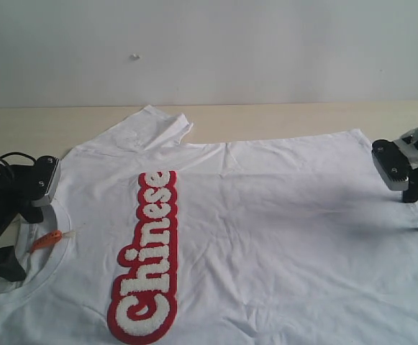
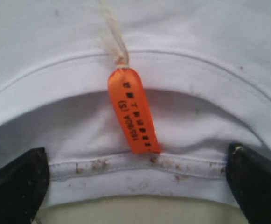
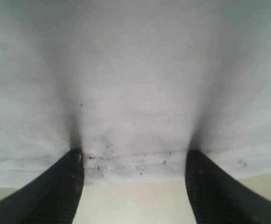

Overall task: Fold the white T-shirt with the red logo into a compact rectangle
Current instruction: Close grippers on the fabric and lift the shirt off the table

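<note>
Running off-frame below: white T-shirt (image 1: 280, 230).

A white T-shirt (image 1: 280, 215) spread face up, sideways on a pale table (image 1: 302, 118).
Its ribbed round collar (image 1: 56, 262) lies at the left of the exterior view and the hem (image 1: 370, 149) at the right; one short sleeve (image 1: 151, 129) points to the far edge. An orange tag (image 1: 47, 240) hangs on a string at the neck. The red logo (image 1: 147, 259), fuzzy white letters "Chinese" thickly outlined in red, runs across the chest from near to far. Light wrinkles cross the cloth.
</note>
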Motion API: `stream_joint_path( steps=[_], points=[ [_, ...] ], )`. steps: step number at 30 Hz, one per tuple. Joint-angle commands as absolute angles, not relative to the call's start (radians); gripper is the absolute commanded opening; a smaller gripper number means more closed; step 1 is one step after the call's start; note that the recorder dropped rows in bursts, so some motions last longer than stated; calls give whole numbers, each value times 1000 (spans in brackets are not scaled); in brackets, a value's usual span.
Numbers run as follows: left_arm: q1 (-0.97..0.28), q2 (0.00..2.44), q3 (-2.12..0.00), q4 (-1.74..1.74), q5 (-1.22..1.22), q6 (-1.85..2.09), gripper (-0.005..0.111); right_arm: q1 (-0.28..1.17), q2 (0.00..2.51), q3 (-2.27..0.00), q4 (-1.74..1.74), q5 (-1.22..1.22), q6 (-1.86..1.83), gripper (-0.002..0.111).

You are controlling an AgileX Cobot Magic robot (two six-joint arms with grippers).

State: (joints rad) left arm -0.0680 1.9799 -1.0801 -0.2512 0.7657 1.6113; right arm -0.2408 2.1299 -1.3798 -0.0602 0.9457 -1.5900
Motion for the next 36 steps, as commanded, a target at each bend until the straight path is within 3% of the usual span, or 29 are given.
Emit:
stream_joint_path(
  steps=[1,5,26,28,36],
  points=[
    [-70,2018,-1062,-251,747,1587,105,-245,2130,-1383,-81,882,-1565,68],
    [-70,2018,-1062,-251,747,1587,105,-245,2130,-1383,-63,861,-1568,72],
    [-70,2049,-1062,-250,738,1585,105,-245,2188,-1383,-59,869,-1540,68],
    [-70,2049,-1062,-250,738,1585,105,-245,2188,-1383,-59,869,-1525,62],
    [-70,2048,-1062,-247,738,1585,105,-245,2188,-1383,-59,957,-1594,15]
  ],
)
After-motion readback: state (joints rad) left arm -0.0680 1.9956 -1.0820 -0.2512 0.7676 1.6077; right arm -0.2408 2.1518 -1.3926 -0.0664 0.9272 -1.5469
